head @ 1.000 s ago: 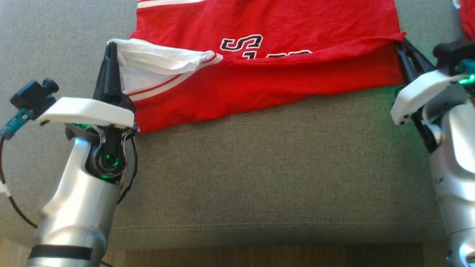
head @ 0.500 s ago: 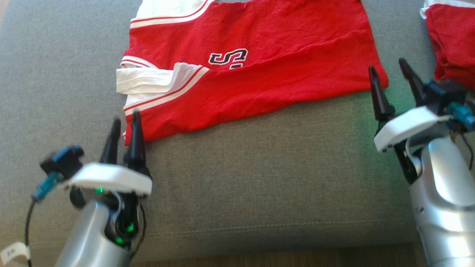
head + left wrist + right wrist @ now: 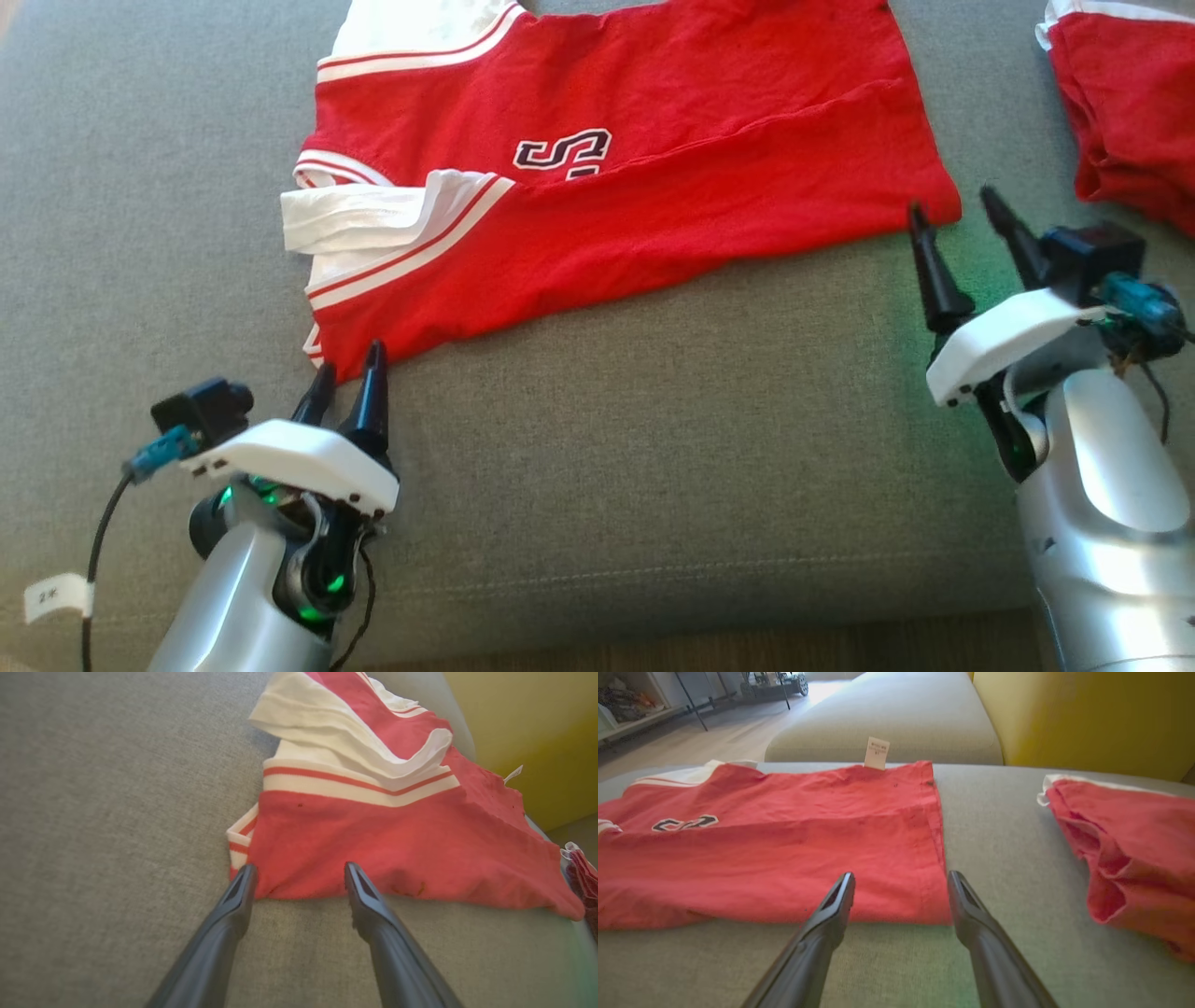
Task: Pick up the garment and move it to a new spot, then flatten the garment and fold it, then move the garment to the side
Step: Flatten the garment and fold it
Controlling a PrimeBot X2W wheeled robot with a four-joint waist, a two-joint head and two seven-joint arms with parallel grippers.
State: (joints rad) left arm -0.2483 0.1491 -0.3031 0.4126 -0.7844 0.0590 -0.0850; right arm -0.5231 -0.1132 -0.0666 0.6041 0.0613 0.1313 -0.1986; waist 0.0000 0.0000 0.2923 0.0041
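Head view: where's the garment?
Folded on the cushion, between the grippers.
Left gripper?
Spread wide, empty, at its left corner.
Right gripper?
Spread too, empty, at its right corner.

Holds the left gripper at 8 o'clock in the head view, fingers parted, tips toward 12. Holds the right gripper at 3 o'clock, fingers spread wide, leaning toward 11.

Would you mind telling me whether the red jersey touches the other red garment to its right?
Apart. The right wrist view shows a bare strip of grey cushion between the jersey and the other red garment.
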